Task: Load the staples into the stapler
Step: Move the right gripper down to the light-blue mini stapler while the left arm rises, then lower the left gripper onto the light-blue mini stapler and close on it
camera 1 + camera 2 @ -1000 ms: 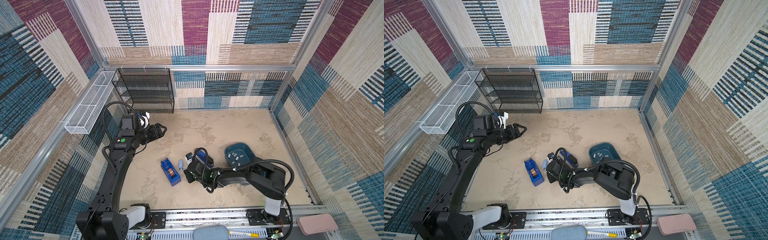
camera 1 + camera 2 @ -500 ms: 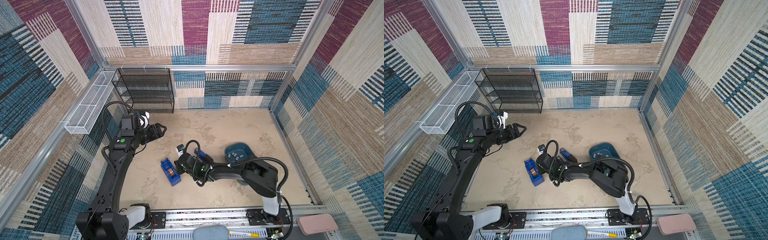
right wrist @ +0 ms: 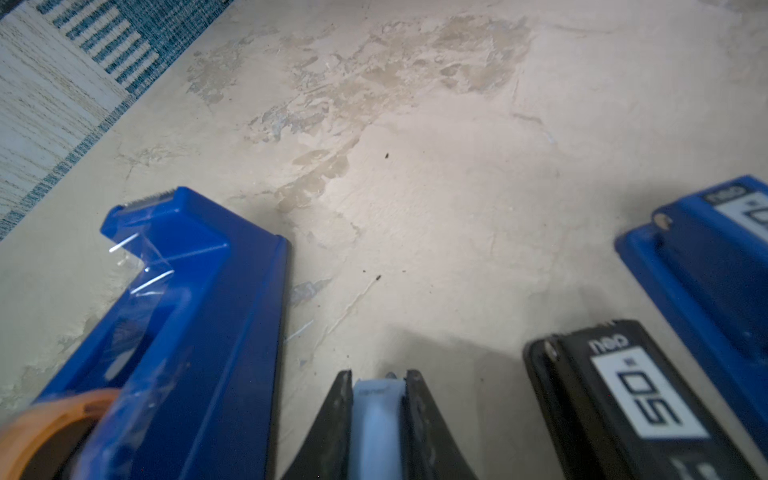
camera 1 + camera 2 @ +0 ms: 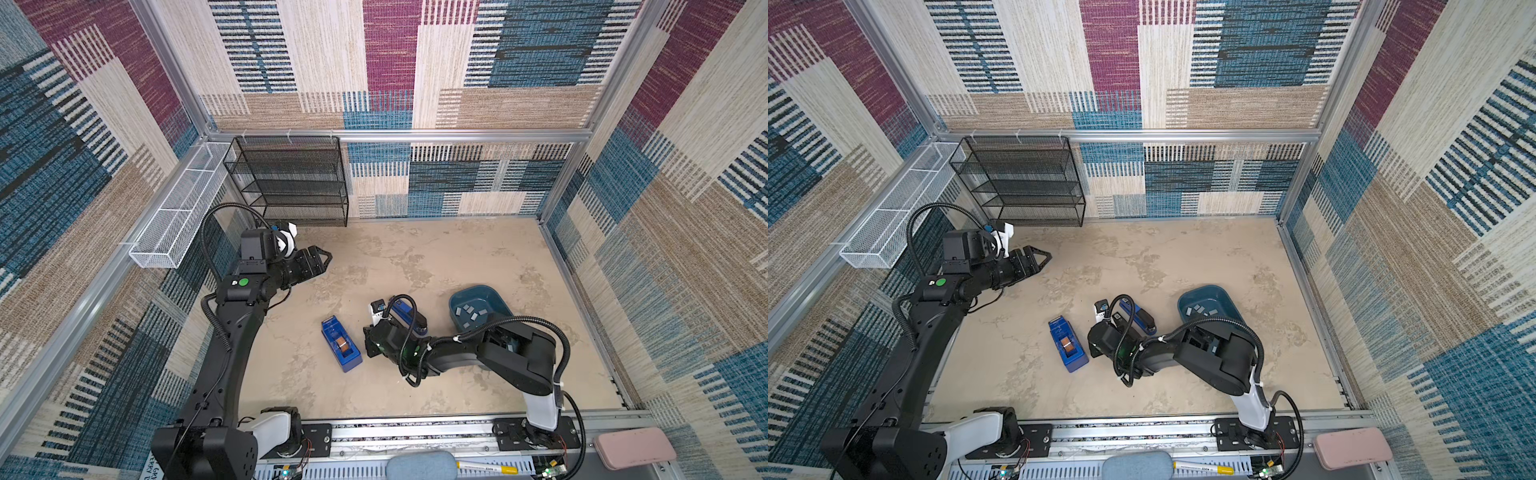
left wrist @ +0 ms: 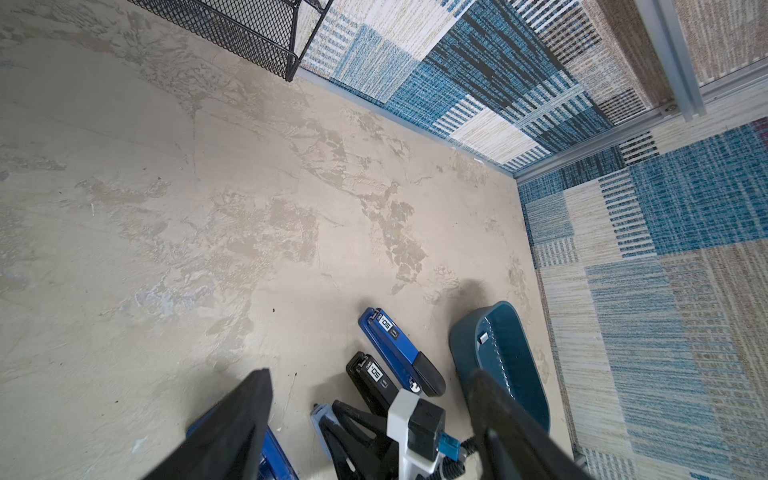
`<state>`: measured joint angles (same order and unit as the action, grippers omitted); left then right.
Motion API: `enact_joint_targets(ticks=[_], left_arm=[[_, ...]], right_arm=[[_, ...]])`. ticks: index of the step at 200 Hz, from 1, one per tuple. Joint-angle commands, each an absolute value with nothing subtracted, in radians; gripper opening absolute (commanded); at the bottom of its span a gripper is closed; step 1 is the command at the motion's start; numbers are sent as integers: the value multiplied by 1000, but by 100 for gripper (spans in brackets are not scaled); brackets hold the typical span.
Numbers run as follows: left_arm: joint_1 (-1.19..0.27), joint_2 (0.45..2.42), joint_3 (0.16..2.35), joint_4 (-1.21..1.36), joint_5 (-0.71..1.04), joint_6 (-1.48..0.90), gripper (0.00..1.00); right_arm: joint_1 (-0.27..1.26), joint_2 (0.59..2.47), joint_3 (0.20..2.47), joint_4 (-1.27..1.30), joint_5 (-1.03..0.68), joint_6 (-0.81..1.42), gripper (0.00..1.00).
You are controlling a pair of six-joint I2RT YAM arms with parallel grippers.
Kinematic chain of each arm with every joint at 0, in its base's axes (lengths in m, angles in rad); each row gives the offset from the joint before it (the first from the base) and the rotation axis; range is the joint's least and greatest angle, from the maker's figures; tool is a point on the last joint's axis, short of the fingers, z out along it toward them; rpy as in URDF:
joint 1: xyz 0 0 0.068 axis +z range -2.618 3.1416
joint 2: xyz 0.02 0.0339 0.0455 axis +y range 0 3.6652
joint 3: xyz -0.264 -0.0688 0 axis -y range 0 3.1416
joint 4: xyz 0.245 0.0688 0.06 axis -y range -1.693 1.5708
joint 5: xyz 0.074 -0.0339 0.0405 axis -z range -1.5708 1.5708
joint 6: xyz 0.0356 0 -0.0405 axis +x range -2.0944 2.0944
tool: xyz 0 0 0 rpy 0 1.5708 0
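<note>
the staples (image 4: pixel 469 314) lie flat in the teal tray (image 4: pixel 495 291), strips pointing all ways. right gripper (image 3: pixel 379 374) pinches a pale-blue stapler (image 3: pixel 376 428) lengthwise between its fingers; left gripper (image 4: pixel 324 260) hangs spread apart.

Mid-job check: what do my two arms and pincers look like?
Left arm and right arm: matte black, white link near each base, ribbed black cable looping over each. Round green marker on the left arm. Left pincer and right pincer: two black tapering fingers each, white camera bracket behind.
</note>
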<state>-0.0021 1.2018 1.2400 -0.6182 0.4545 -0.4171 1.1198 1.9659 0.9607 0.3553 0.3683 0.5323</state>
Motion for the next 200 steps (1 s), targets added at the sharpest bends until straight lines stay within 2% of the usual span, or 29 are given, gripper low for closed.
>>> enact_joint_targets(ticks=[1, 46, 93, 107, 123, 148, 171, 200], left_arm=[[0, 1202, 1245, -602, 470, -393, 79], [0, 1213, 1248, -600, 482, -391, 79], [-22, 1185, 1228, -511, 519, -351, 84], [-75, 1162, 1234, -500, 471, -279, 85], [-147, 1134, 1217, -447, 396, -210, 86], [-213, 1095, 1117, -236, 403, -144, 81], [-258, 1075, 1033, -109, 632, 131, 83], [-298, 1080, 978, -265, 801, 621, 82]], right_arm=[[1120, 1940, 952, 173, 377, 500, 35], [1142, 1829, 883, 205, 366, 448, 52], [1156, 1714, 753, 277, 328, 404, 59], [1172, 1694, 720, 300, 333, 392, 59], [1178, 1679, 690, 315, 348, 373, 54], [1178, 1655, 651, 354, 350, 331, 48], [1179, 1643, 613, 398, 368, 303, 48], [1179, 1642, 608, 399, 388, 302, 47]])
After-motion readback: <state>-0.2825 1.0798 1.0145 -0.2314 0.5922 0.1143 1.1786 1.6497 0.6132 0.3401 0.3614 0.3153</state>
